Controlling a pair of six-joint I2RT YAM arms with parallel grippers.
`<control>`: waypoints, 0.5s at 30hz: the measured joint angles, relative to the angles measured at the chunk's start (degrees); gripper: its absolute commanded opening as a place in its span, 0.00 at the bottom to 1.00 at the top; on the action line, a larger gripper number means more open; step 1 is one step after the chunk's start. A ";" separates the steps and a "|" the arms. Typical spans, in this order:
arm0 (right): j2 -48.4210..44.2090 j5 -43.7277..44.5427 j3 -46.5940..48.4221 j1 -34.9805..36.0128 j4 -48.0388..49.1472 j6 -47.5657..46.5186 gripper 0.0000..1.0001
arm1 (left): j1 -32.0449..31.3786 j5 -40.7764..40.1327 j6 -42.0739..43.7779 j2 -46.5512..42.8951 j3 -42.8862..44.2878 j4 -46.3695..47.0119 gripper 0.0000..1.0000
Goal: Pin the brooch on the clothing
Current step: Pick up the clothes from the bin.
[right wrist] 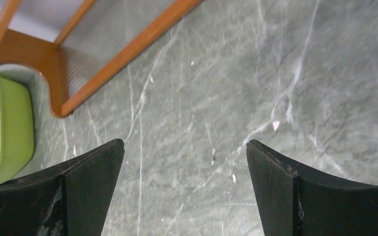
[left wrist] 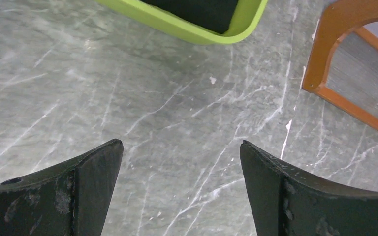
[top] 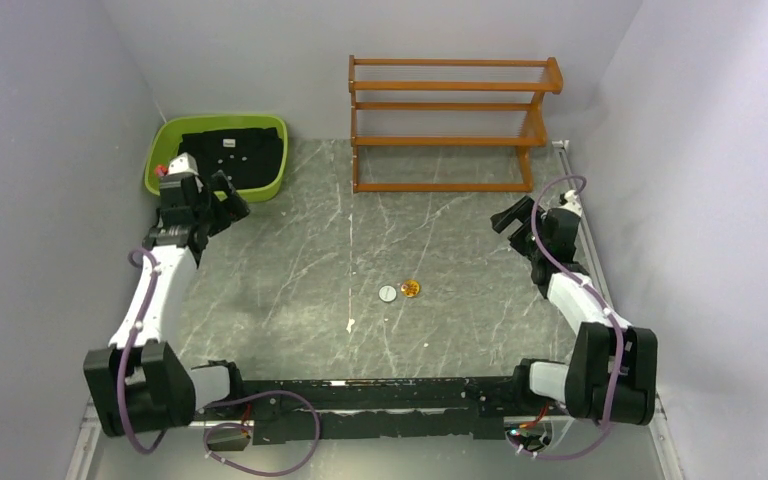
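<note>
Left gripper (top: 232, 197) spread wide, nothing between its fingers, only grey marbled tabletop (left wrist: 177, 98) beneath the gap in its wrist view. Left arm stretched far along the left side, white forearm angled up from the base. Wrist held just near of the lime-green tub (top: 156, 172), fingers aimed right. Right gripper (top: 508, 216) equally wide and empty, bare marble under it too. Right arm bent at the right edge of the table, reaching far and left. Fingers pointed toward the near right foot of the wooden rack (top: 450, 120) but apart from it.

Brooch (top: 411, 288) lying flat on the tabletop about mid-table, between the two arms and well apart from both grippers. Tiny, round, shiny orange-amber. Small pale round disc (top: 387, 293) just left of it; touching or not, cannot tell.

Black shirt (top: 235, 155) bundled inside the green tub in the far left corner, filling most of it. A few small white specks on the dark cloth, too small to make out. Rack standing at the far edge, right of the tub.
</note>
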 measured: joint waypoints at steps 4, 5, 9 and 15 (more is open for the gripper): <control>3.21 -6.47 -1.18 -1.09 1.16 2.19 1.00 | 0.35 4.74 -0.63 8.72 6.16 -0.57 0.96; 4.00 -8.37 -1.84 -1.25 2.05 2.82 1.00 | 0.46 5.51 -0.61 11.19 8.33 -0.81 0.96; 6.25 -14.60 -3.87 -1.44 4.52 4.83 1.00 | 0.76 6.12 -0.35 21.81 19.87 -2.29 0.96; 6.40 -17.92 -3.93 -1.44 4.61 3.72 1.00 | 1.03 1.46 1.16 43.74 47.54 -9.79 0.92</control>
